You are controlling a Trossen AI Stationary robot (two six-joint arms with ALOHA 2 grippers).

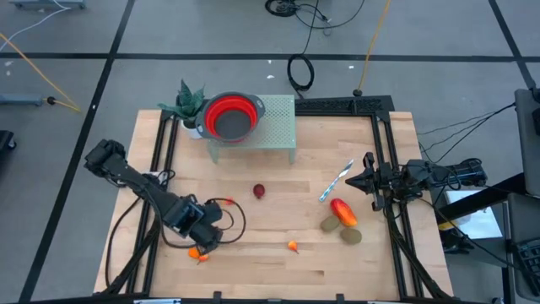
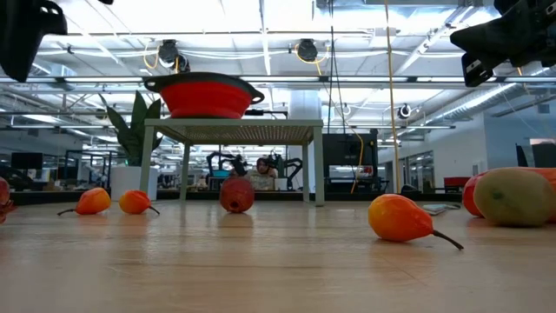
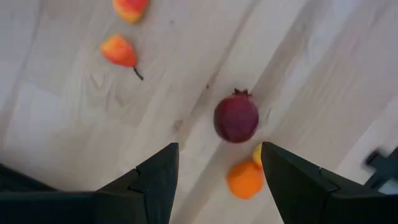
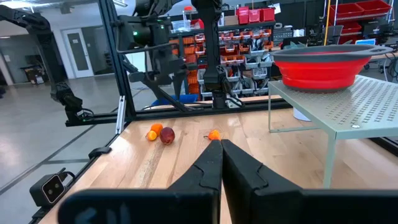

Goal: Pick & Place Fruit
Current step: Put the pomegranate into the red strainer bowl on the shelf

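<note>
Near the tabletop's [image 1: 278,186] front-left corner, the left pincer [image 3: 217,180] hangs open and empty above a dark red fruit [image 3: 236,117] and an orange piece [image 3: 244,179]. At the right edge, the right pincer [image 4: 220,163] waits closed, holding nothing.

Beside the dark red fruit [image 3: 236,117], a small yellow piece [image 3: 257,154] peeks out from behind the left pincer's finger, next to an orange fruit [image 3: 245,179], so its shape stays hidden. Farther from the dark red fruit, another orange fruit [image 3: 129,7] is cut off by the picture's edge.

In the low view, a brownish-green fruit [image 2: 514,196] covers most of a red one [image 2: 472,194].
</note>
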